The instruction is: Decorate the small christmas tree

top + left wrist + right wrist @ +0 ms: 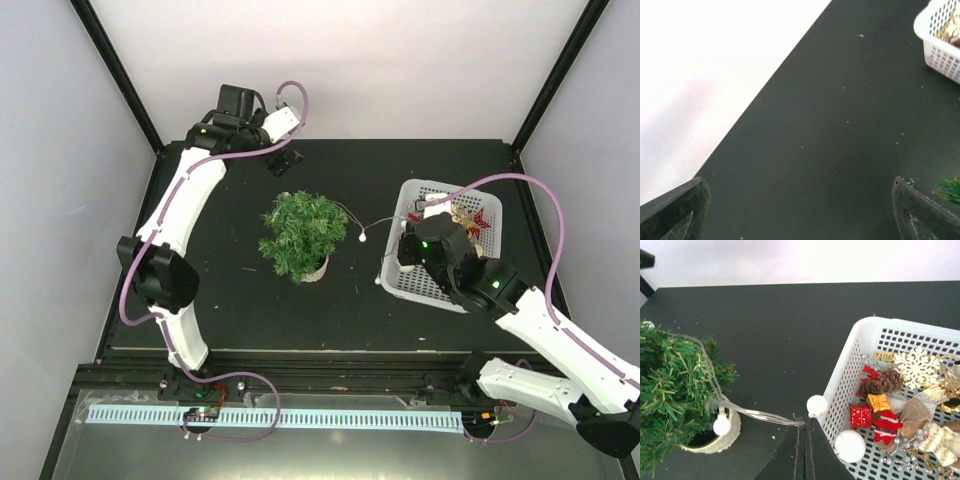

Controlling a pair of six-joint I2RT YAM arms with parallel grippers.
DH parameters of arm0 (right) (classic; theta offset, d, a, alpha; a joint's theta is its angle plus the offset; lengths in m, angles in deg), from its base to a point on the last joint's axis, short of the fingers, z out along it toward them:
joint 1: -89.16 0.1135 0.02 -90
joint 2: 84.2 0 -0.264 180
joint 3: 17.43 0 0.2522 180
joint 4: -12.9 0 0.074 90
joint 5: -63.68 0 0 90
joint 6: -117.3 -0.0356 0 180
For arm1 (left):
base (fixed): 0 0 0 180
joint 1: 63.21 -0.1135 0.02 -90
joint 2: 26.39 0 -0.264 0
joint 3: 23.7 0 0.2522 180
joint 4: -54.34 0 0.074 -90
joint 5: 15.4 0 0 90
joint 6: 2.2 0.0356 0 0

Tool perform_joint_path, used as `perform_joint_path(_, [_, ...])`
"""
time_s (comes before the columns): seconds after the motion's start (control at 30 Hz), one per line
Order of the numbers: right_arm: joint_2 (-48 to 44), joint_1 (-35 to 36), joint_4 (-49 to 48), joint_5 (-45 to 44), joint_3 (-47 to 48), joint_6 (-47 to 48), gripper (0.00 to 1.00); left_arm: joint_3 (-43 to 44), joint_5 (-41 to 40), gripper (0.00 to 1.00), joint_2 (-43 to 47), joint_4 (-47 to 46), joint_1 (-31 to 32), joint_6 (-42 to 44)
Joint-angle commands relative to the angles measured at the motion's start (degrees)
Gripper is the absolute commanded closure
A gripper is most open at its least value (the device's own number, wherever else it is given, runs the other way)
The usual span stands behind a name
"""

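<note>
While the small christmas tree (298, 232) stands in its pale pot (316, 268) near the middle of the black table (230, 305), the right gripper (804, 429) hovers between it and the white mesh basket (842, 380). Its fingers are pressed together on the clear wire of a light string (760, 415). That wire runs from the fingertips into the tree's branches. One white bulb (721, 426) hangs beside the pot, and a second bulb (817, 405) sits just beside the basket's corner. Pine cones (882, 382), a white snowflake (916, 367), a red gift box (860, 416) and a gold gift box (878, 402) lie in the basket. Near the table's far edge, the left gripper (799, 182) hangs with its fingers spread wide, holding nothing.
</note>
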Motion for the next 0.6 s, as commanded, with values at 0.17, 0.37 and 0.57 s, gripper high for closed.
perform_joint_path(0.17, [-1.8,0.2,1.9,3.2,-6.6,-3.5,0.99,1.5,11.3,0.01,6.1,2.0,-3.2,-10.1])
perform_joint_path(0.37, [1.6,0.2,0.1,5.4,-9.3,-5.1,0.99,-6.0,20.8,0.01,15.8,0.5,-3.1,-11.1])
perform_joint_path(0.57, [1.7,2.7,0.1,10.9,-9.0,-4.9,0.99,-17.9,32.3,0.01,26.7,1.6,-2.2,-3.7])
